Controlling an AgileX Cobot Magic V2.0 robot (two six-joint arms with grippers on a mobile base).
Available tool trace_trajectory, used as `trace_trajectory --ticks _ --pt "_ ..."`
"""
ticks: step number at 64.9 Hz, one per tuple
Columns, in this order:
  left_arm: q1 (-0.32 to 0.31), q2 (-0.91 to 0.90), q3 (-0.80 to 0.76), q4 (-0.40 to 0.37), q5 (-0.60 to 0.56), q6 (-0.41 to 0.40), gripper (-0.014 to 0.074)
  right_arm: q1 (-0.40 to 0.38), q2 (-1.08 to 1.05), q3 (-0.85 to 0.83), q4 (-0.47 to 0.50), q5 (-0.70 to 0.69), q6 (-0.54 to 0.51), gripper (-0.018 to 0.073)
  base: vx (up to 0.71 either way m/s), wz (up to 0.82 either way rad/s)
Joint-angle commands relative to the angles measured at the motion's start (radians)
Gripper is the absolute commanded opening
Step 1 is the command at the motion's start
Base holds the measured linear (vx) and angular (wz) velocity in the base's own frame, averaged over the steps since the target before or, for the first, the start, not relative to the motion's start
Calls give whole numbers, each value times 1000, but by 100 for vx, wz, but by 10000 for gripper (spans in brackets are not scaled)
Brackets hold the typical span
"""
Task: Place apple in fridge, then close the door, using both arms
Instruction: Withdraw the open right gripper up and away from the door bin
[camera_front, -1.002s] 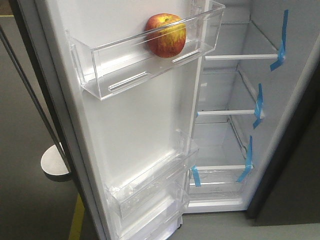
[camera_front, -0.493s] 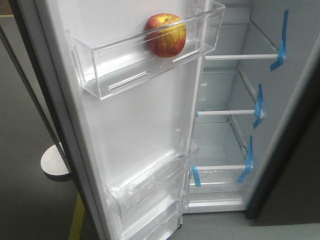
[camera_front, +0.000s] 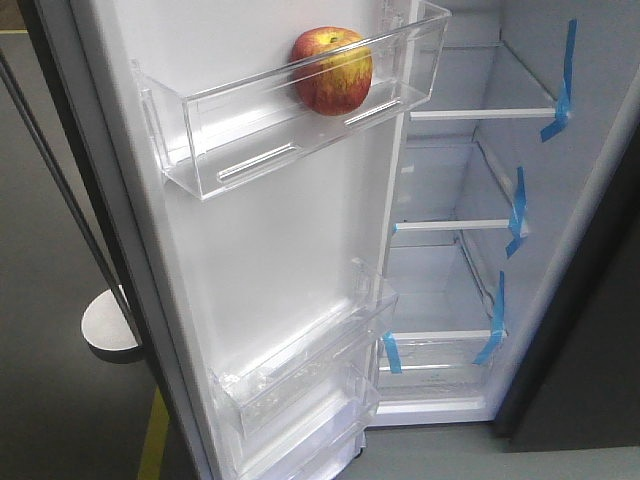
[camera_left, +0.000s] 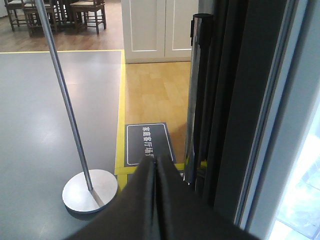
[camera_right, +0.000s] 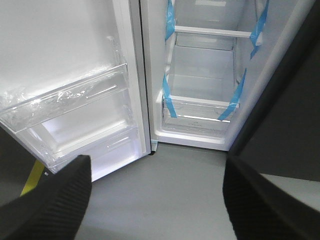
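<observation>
The red and yellow apple (camera_front: 332, 70) rests in the top clear bin (camera_front: 250, 130) on the white inner face of the open door (camera_front: 280, 250). The fridge (camera_front: 460, 200) stands open to the right, showing white lining, glass shelves and blue tape strips (camera_front: 516, 212). Neither gripper appears in the front view. In the left wrist view my left gripper (camera_left: 154, 161) is shut with nothing in it, just left of the door's dark outer edge (camera_left: 235, 100). In the right wrist view my right gripper (camera_right: 157, 170) is open and empty above the grey floor, before the fridge's bottom drawer (camera_right: 200, 112).
A metal pole on a round silver base (camera_left: 89, 192) stands on the grey floor left of the door. Yellow floor tape (camera_left: 120, 125) and a dark floor sign (camera_left: 147, 142) lie beyond. The lower door bins (camera_right: 70, 115) are clear and empty.
</observation>
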Motion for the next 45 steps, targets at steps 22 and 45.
trace_trajectory --ticks 22,45 --pt "-3 -14 20 -4 -71 -9 -6 -7 6 -21 -3 -52 -2 520 0 0" --pt "-3 1 -63 -56 -406 -56 -6 -7 6 -21 -2 -52 -2 520 0 0"
